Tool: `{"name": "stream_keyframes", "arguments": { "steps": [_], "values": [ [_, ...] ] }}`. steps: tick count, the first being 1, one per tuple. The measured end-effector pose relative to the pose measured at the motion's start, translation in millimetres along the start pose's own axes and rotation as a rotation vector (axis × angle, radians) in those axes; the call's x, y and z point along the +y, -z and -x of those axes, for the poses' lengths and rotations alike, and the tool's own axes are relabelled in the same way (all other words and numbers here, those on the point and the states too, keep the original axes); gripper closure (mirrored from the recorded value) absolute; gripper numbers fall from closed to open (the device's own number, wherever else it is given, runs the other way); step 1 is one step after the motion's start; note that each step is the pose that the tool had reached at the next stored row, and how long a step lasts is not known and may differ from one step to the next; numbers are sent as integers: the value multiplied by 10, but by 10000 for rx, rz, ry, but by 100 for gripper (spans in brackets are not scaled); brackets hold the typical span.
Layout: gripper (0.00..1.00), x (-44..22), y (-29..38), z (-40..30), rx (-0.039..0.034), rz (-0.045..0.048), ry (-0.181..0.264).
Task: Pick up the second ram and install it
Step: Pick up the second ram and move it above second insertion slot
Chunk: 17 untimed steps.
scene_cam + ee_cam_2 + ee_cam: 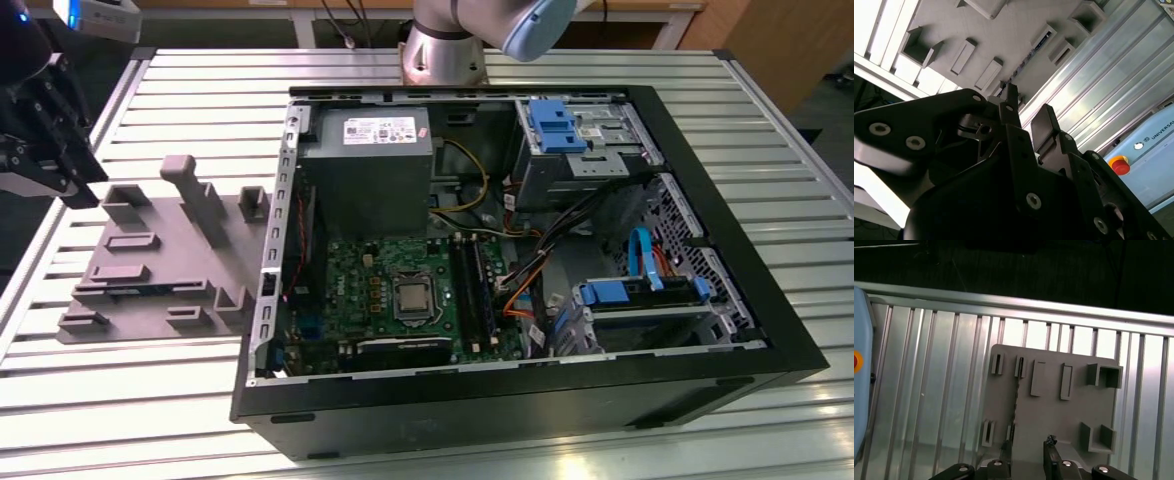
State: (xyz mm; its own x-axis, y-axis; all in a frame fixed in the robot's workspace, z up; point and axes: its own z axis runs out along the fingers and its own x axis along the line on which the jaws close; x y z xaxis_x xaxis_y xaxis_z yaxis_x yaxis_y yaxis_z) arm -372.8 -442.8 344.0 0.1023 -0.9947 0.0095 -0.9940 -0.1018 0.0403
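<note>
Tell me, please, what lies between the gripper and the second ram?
Nothing. In the first wrist view the open gripper hangs above the gray fixture, where the second ram stands on edge; the stretch between them is bare.

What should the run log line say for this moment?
gripper open | over gray fixture | second ram on edge in fixture, not grasped

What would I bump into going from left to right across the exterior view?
Tool → grey holder → motherboard → blue cable.
</note>
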Motion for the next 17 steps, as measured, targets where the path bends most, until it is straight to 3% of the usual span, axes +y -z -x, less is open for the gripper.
{"name": "stream_keyframes", "arguments": {
  "steps": [11, 17],
  "values": [
    [62, 1, -1, 0, 2, -20, -1],
    [62, 2, -24, 1, 19, -198, -237]
  ]
}}
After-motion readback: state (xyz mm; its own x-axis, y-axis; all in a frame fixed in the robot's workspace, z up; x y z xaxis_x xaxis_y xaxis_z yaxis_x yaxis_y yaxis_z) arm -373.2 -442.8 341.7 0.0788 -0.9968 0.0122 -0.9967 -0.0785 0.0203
